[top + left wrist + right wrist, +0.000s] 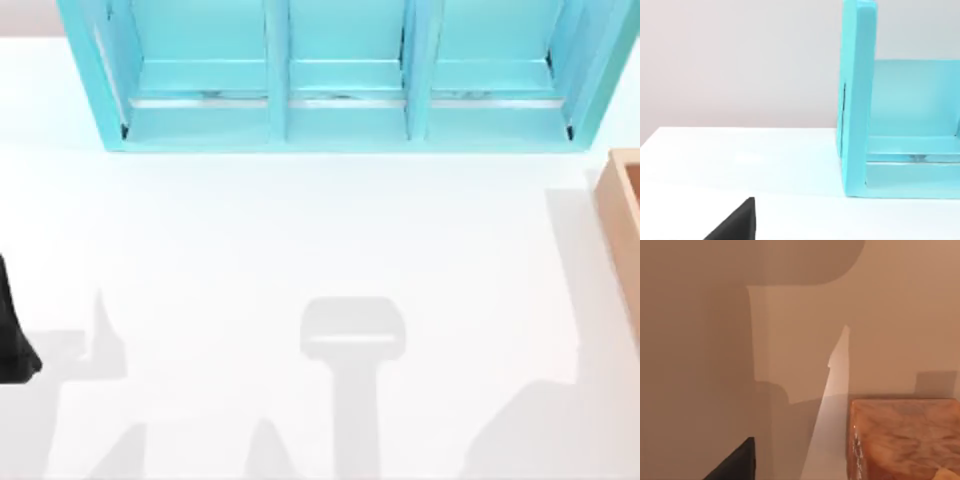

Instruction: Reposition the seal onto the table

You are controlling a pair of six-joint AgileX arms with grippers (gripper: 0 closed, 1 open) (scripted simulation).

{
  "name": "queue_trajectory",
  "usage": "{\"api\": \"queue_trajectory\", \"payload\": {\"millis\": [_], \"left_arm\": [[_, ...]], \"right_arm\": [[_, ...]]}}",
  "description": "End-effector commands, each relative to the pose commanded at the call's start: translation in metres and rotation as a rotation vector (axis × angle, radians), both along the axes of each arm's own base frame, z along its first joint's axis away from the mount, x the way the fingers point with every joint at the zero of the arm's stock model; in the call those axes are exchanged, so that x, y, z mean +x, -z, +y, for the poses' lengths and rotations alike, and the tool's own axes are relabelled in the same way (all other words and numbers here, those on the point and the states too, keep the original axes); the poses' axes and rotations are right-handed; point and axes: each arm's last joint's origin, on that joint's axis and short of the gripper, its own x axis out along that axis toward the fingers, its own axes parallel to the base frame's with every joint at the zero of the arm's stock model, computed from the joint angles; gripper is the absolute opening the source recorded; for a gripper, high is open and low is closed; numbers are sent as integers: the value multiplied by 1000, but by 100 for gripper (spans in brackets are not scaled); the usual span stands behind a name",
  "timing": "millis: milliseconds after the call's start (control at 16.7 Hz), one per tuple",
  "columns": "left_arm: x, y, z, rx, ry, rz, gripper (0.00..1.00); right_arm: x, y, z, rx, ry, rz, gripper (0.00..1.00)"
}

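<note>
White table (pixel 300 250); turquoise shelf (pixel 340 80) at back, wooden box (pixel 625 215) right.

The left arm (pixel 12 335) sits low at the table's left edge, a dark shape just poking in (most of it beyond the edge). In each wrist view, one black fingertip of that arm's own gripper juts into the bottom-left corner.

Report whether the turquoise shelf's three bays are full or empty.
Empty as far as visible: the shelf stands at the table's far edge, and its three bays show bare turquoise floors. Their upper parts are cropped.
</note>
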Motion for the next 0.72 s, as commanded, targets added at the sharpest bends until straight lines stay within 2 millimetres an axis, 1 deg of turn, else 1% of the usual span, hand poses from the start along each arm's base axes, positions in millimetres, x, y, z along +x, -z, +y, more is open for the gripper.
{"api": "queue_trajectory", "payload": {"millis": [240, 720], "left_arm": [[0, 0, 0, 0, 0, 0, 100], [0, 0, 0, 0, 0, 0, 100]], "right_arm": [[0, 1, 0, 0, 0, -1, 100], [0, 1, 0, 0, 0, -1, 40]]}}
